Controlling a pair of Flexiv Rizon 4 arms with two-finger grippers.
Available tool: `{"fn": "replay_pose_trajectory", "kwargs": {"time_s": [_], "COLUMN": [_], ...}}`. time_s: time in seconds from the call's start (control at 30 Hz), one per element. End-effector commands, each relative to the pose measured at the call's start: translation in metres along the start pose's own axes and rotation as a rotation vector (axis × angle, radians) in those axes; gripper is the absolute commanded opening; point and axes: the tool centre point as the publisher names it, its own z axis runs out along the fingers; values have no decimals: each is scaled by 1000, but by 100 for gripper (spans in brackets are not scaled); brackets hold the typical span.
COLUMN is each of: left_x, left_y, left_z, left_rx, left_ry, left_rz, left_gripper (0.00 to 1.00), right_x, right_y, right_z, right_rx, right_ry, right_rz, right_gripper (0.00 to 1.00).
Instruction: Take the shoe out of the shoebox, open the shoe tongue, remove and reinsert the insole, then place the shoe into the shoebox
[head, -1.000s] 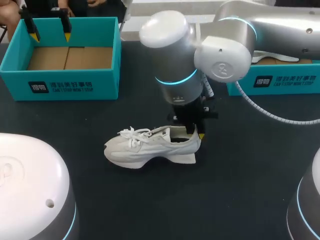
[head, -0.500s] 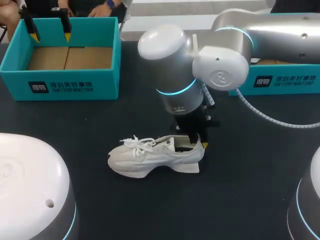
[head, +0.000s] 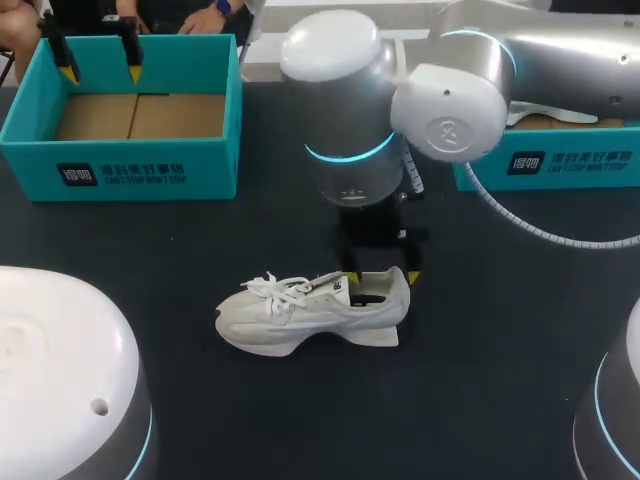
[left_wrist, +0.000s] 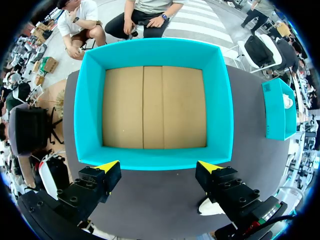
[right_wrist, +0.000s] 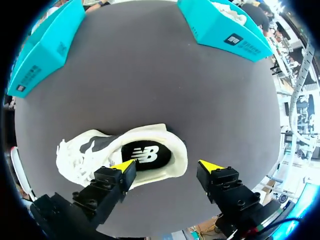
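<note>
A white sneaker (head: 310, 310) lies on its sole on the dark table, toe toward my left, laces loose. My right gripper (head: 382, 277) hangs open just above its heel, one yellow tip on each side, holding nothing. The right wrist view shows the sneaker (right_wrist: 100, 150) with its dark insole (right_wrist: 145, 155) inside, and the heel under and between the spread fingers of the right gripper (right_wrist: 166, 166). An empty teal shoebox (head: 120, 170) stands at the back left. Over its far edge hangs my left gripper (head: 100, 70), open. In the left wrist view, the shoebox (left_wrist: 155, 52) lies ahead of the left gripper (left_wrist: 158, 167).
A second teal box (head: 545, 165) with white contents sits at the back right, behind my right arm. It shows in the right wrist view as the second teal box (right_wrist: 225, 30). Bare dark tabletop surrounds the sneaker.
My right gripper set the sneaker down slightly nearer and to the right, then opened and let go of its heel. The left arm has not moved.
</note>
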Motion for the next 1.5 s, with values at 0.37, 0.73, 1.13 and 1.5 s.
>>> {"fn": "replay_pose_trajectory", "kwargs": {"time_s": [0.37, 0.73, 1.13, 1.5], "left_x": [0, 0, 0, 0], "left_y": [0, 0, 0, 0], "left_z": [0, 0, 0, 0], "left_rx": [-1, -1, -1, -1], "left_ry": [-1, -1, -1, -1], "left_rz": [0, 0, 0, 0], "left_gripper": [100, 100, 100, 100], "right_x": [-12, -4, 16, 15], "right_y": [-5, -7, -36, -39], "right_z": [-31, -35, -55, -56], "right_rx": [-80, -161, -360, -319], "right_ry": [-81, -22, 53, -36], "right_rz": [-315, -525, -1447, -1587], "right_gripper": [100, 100, 100, 100]}}
